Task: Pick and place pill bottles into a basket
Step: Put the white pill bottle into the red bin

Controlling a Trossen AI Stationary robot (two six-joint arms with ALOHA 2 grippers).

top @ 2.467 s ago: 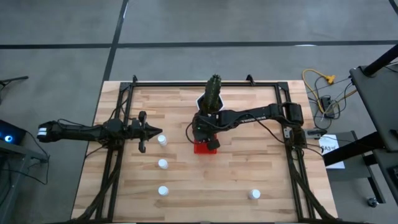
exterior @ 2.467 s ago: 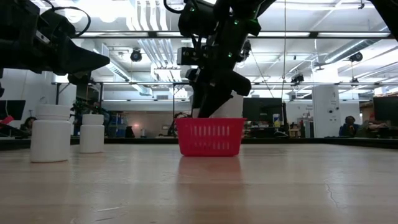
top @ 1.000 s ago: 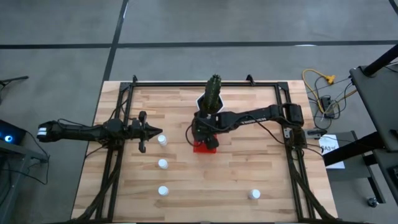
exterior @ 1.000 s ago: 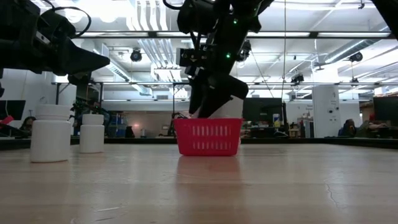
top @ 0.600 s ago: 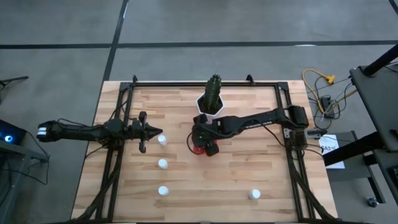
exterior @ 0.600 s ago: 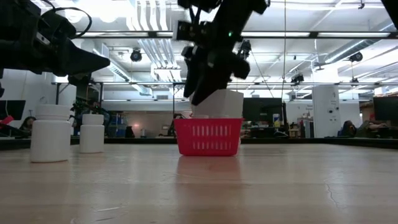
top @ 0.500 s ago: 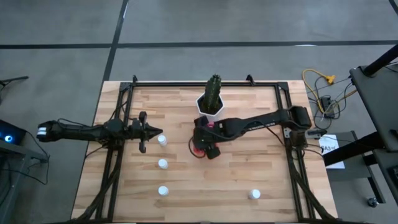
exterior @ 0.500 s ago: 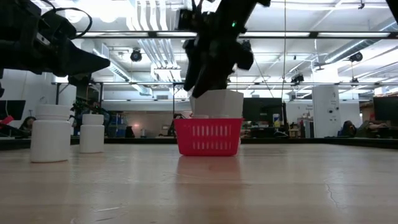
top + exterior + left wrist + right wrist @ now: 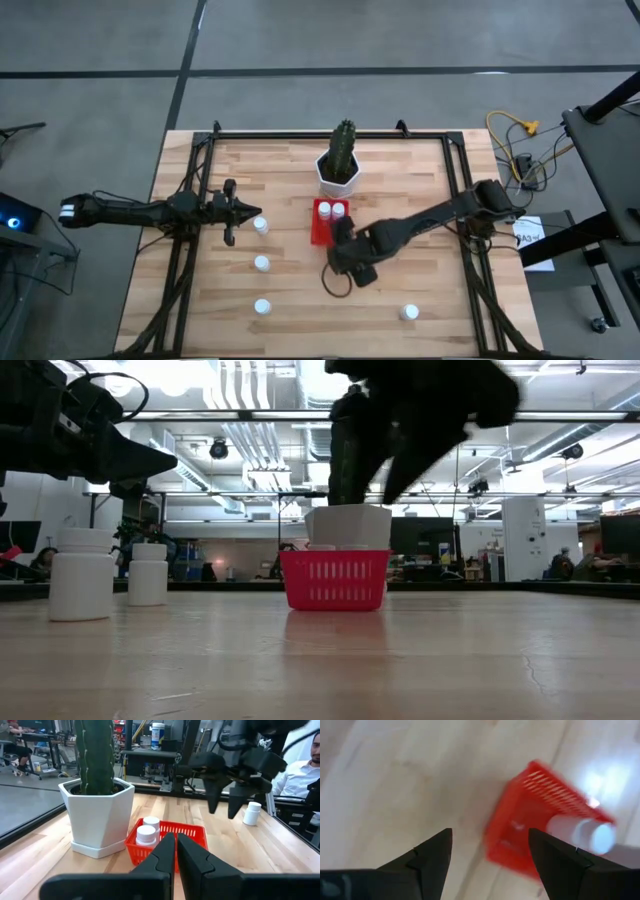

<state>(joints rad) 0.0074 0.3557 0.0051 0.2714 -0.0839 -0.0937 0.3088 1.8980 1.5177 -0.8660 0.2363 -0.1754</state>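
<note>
The red basket [image 9: 325, 224] stands at the table's middle, just in front of the plant pot, with two white pill bottles [image 9: 331, 209] upright in it; they also show in the left wrist view [image 9: 145, 832]. Other bottles stand on the table: one [image 9: 261, 225] by my left gripper, two more [image 9: 261, 263] [image 9: 262, 306] toward the near edge, and one [image 9: 408, 312] at the near right. My right gripper [image 9: 338, 272] hangs open and empty above the table, just near of the basket [image 9: 535, 820]. My left gripper [image 9: 238, 210] is shut and empty at the left.
A white hexagonal pot with a green cactus [image 9: 340, 165] stands just beyond the basket. A dark frame [image 9: 300, 135] runs along the table's far and side edges. People sit in the room beyond the table.
My right gripper has risen out of the basket and gone toward the table's near edge, tipping as it went. It has left a bottle behind, so two bottles now show in the basket.
</note>
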